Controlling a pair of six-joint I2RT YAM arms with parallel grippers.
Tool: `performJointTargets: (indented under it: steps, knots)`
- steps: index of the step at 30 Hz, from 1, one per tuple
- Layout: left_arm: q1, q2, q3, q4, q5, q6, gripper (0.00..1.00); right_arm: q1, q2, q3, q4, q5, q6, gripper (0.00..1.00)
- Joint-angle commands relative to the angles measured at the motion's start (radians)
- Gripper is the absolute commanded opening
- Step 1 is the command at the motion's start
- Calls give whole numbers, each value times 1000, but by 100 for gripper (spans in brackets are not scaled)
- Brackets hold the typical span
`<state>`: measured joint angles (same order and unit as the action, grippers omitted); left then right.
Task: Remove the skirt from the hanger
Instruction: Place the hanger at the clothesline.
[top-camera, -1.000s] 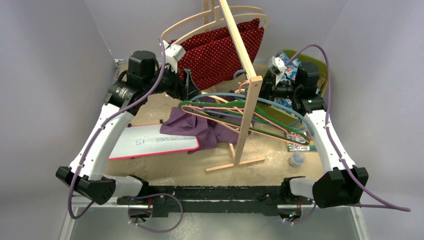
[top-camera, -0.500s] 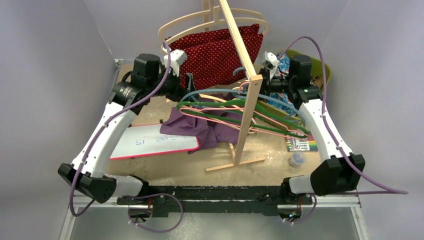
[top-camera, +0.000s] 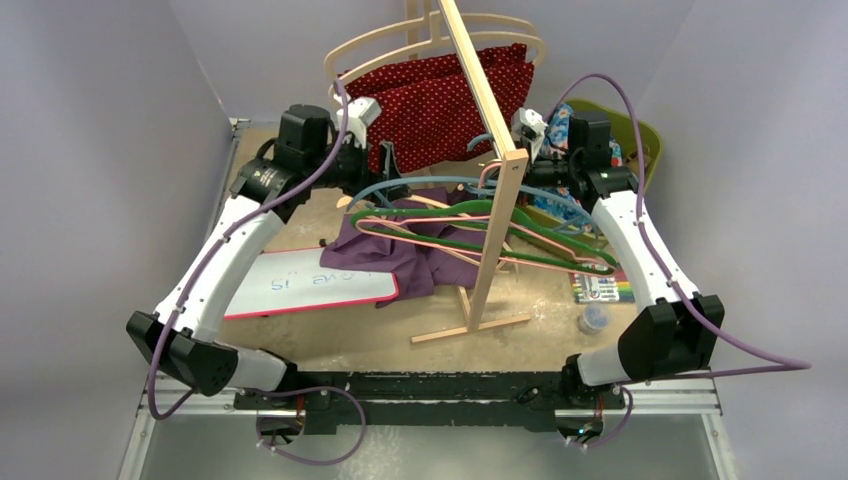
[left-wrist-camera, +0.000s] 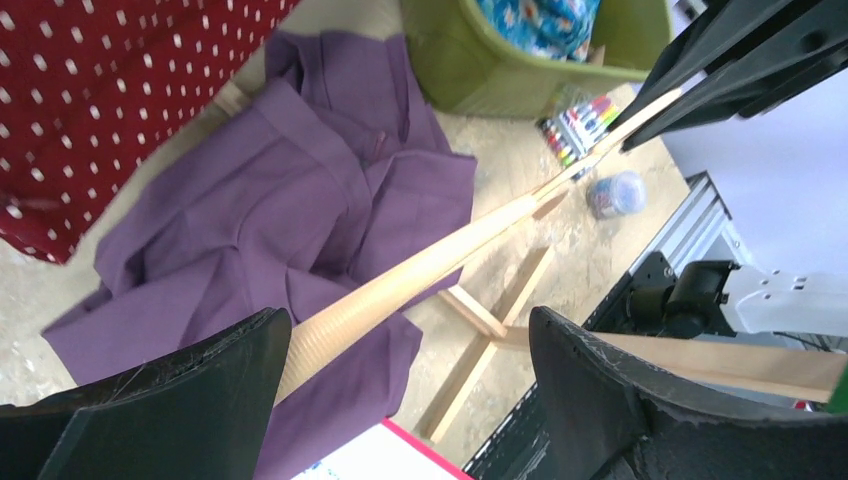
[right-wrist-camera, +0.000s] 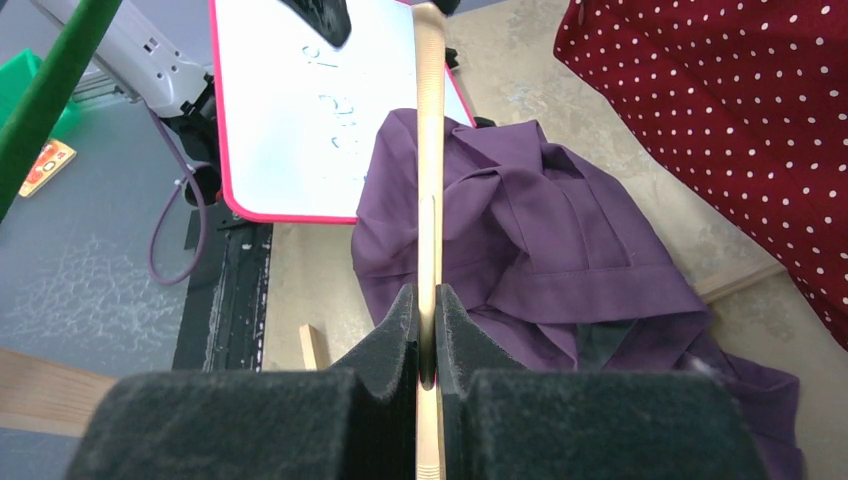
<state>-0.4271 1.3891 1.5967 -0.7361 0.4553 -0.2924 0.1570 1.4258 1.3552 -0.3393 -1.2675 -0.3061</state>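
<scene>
The red white-dotted skirt (top-camera: 440, 100) hangs under curved wooden hangers (top-camera: 430, 45) at the back of the rack. It shows at the upper left in the left wrist view (left-wrist-camera: 100, 100) and on the right in the right wrist view (right-wrist-camera: 740, 110). My right gripper (right-wrist-camera: 427, 300) is shut on the thin edge of a pale wooden hanger arm (right-wrist-camera: 430, 150). That arm (left-wrist-camera: 440, 255) runs across to my left gripper (left-wrist-camera: 405, 330), which is open, with the ridged end close to one finger. No red cloth lies on the arm where it shows. From above, the left gripper (top-camera: 390, 170) and the right gripper (top-camera: 520, 160) flank the skirt's lower edge.
A purple garment (top-camera: 390, 250) lies crumpled on the table under several coloured hangers (top-camera: 470, 215). The rack's wooden post (top-camera: 495, 240) stands mid-table. A whiteboard (top-camera: 300, 285) lies front left. A green bin (top-camera: 630, 130), markers (top-camera: 600, 290) and a small jar (top-camera: 595, 318) are on the right.
Both arms have hardly moved. The left gripper has opened wider. The right stays clamped.
</scene>
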Motion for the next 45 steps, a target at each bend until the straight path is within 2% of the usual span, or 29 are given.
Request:
performJointTargets:
  steps: [1, 3, 7, 12, 18, 23, 31, 35, 37, 42, 43, 45]
  knots:
    - [-1, -59, -86, 111, 23, -14, 87, 4, -32, 41, 19, -30, 0, 0]
    - [6, -66, -109, 165, -2, -43, 87, 6, -28, 45, 17, -32, 2, 0]
    - [55, -43, -137, 269, 85, -97, 88, 5, -34, 40, 18, -28, 3, 0]
    - [62, -25, -151, 277, 94, -97, 90, 5, -42, 32, 25, -28, 7, 0]
    - [23, -30, -180, 182, 163, 33, 89, 6, -35, 37, 23, -50, 9, 0]
    - [20, -78, -274, 227, 252, 66, 91, 5, -28, 48, 13, -53, 5, 0]
    - [8, -68, -285, 148, 245, 149, 81, 6, -21, 56, 6, -57, 2, 0]
    - [-17, -81, -301, 145, 260, 186, 87, 6, -21, 54, 10, -53, 7, 0]
    - [-33, -83, -308, 145, 252, 202, 87, 6, -18, 53, 15, -57, 10, 0]
    - [-37, -60, -303, 169, 264, 215, 77, 6, -9, 66, 13, -63, 15, 0]
    - [-37, -51, -297, 172, 280, 214, 72, 6, -8, 68, 13, -62, 15, 0]
    - [-37, -39, -280, 170, 303, 215, 53, 5, -10, 70, 13, -58, 16, 0]
